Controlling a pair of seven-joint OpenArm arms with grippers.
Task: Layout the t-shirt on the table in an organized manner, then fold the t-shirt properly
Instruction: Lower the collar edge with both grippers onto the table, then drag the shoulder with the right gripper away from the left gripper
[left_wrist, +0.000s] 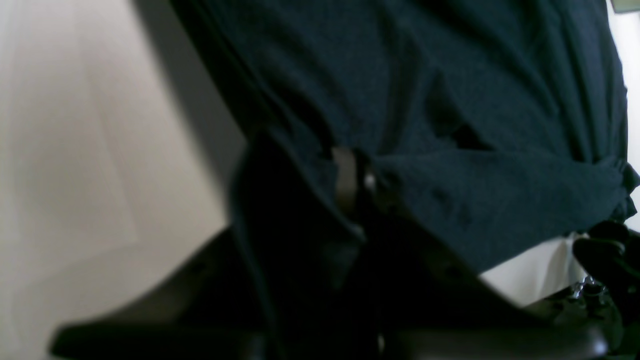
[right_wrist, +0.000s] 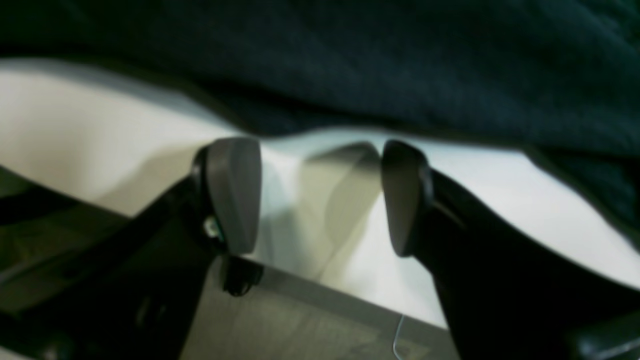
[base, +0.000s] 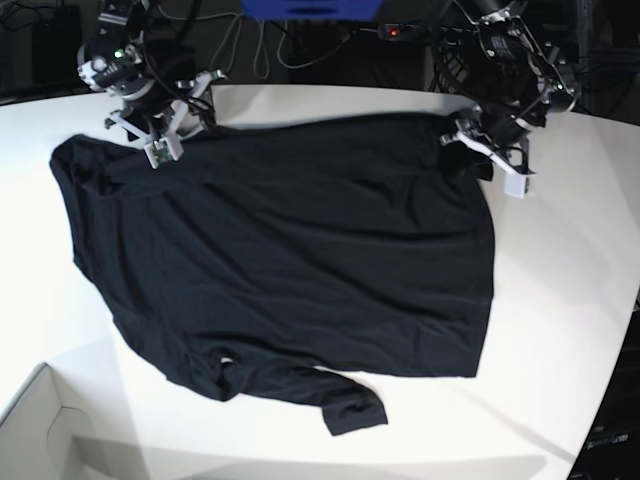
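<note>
The black t-shirt (base: 300, 260) lies spread and wrinkled on the white table (base: 560, 300), with one sleeve near the front edge. At the shirt's far right corner, my left gripper (base: 470, 142) is pinched on the cloth. The left wrist view shows its jaws (left_wrist: 357, 182) nearly together with dark fabric (left_wrist: 450, 100) bunched over and between them. My right gripper (base: 160, 140) sits at the shirt's far edge, left of the middle. In the right wrist view it (right_wrist: 320, 195) stands open, grey pads (right_wrist: 235, 195) apart over bare table, the shirt's edge (right_wrist: 350, 60) just beyond the tips.
A white cardboard box corner (base: 40, 430) sits at the front left. Cables and a blue object (base: 310, 8) lie behind the table's far edge. The table's curved edge (base: 610, 380) runs down the right side.
</note>
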